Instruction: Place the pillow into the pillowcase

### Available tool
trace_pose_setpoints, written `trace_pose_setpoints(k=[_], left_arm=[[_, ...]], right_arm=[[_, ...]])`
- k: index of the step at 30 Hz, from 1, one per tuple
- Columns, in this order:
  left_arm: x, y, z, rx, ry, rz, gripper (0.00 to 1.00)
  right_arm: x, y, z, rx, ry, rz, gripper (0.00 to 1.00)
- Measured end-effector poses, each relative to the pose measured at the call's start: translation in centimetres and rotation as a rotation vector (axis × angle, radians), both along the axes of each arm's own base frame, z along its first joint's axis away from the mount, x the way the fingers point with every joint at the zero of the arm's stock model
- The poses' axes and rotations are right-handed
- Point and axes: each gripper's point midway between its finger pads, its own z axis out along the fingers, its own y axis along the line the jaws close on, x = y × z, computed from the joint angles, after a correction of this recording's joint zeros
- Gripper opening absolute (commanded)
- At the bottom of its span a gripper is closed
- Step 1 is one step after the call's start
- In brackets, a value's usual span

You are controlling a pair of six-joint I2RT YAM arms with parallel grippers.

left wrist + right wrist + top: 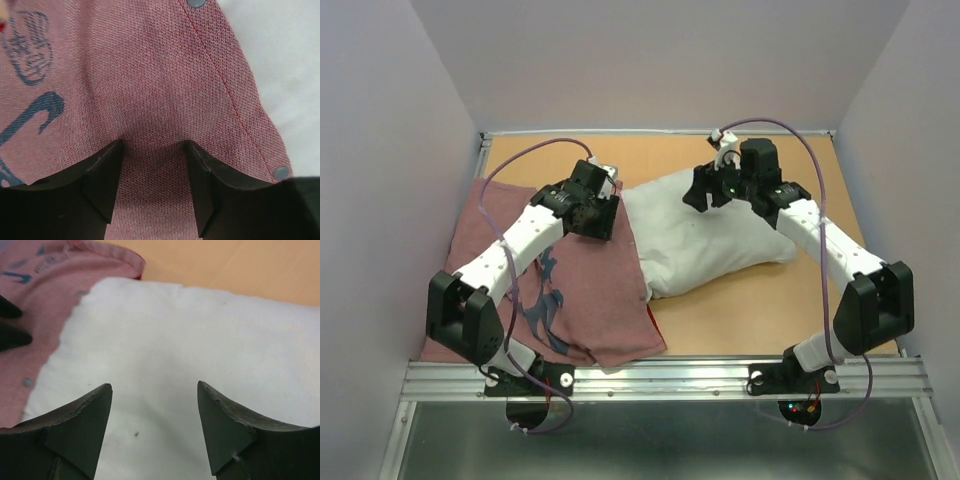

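Two arms work either side of the line where cloth meets cushion. Furthest left, the pillowcase (590, 300) lies flat with its blue characters up and its studded open edge facing right. The left gripper (603, 208) hovers over that edge, jaws apart, nothing pinched. Right of it, the pillow (720, 245) runs its long axis across the table (750, 310). Its left end is just overlapped by the cloth and most of it lies outside. The right gripper (705, 190) hangs over the pillow's left half, jaws apart and empty. Feeding the pillow in likely means pushing it leftward, and the right arm is nearer.
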Motion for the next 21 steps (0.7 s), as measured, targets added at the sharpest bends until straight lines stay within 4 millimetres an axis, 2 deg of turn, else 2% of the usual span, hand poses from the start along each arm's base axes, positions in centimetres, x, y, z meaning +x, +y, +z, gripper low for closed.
trace_pose_setpoints(k=[3,4,6,7,8,10,12,15,17,19,21], left_arm=[[-0.4,-0.3,-3.1,0.042,0.081,-0.051,0.61],[-0.2,-0.6,-3.7,0.044,0.099,-0.068,0.59],[0.9,-2.1,-4.1,0.033,0.125,-0.12,0.56],[1.8,-2.9,-4.3,0.03,0.133,-0.142,0.56],[3.2,-4.0,-4.4,0.027,0.134,-0.175,0.56],[6.4,-6.5,-4.2,0.023,0.114,-0.237,0.56],[10.4,-10.0,-3.6,-0.001,0.06,-0.298,0.54],[15.2,-15.0,-2.5,-0.068,-0.054,-0.38,0.55],[15.7,-16.7,-2.5,-0.091,-0.078,-0.423,0.6],[15.3,-17.2,-2.6,-0.095,-0.086,-0.446,0.69],[14.6,-17.0,-2.5,-0.087,-0.1,-0.462,0.76]], right_arm=[[0.3,-0.6,-5.1,-0.093,0.06,0.007,0.65],[-0.2,-0.9,-7.7,-0.124,0.114,0.017,0.64],[-1.7,-1.3,-11.5,-0.153,0.21,0.042,0.61],[-2.1,-1.5,-12.4,-0.153,0.235,0.052,0.6],[-2.5,-1.5,-12.7,-0.146,0.246,0.063,0.59],[-3.1,-2.0,-12.2,-0.111,0.245,0.078,0.59],[-3.7,-2.6,-11.5,-0.09,0.24,0.077,0.58],[-4.9,-3.3,-11.0,-0.076,0.253,0.074,0.58],[-5.6,-3.4,-10.9,-0.073,0.27,0.074,0.58],[-6.1,-3.5,-10.7,-0.069,0.285,0.076,0.58],[-6.5,-3.4,-10.5,-0.056,0.3,0.08,0.63]])
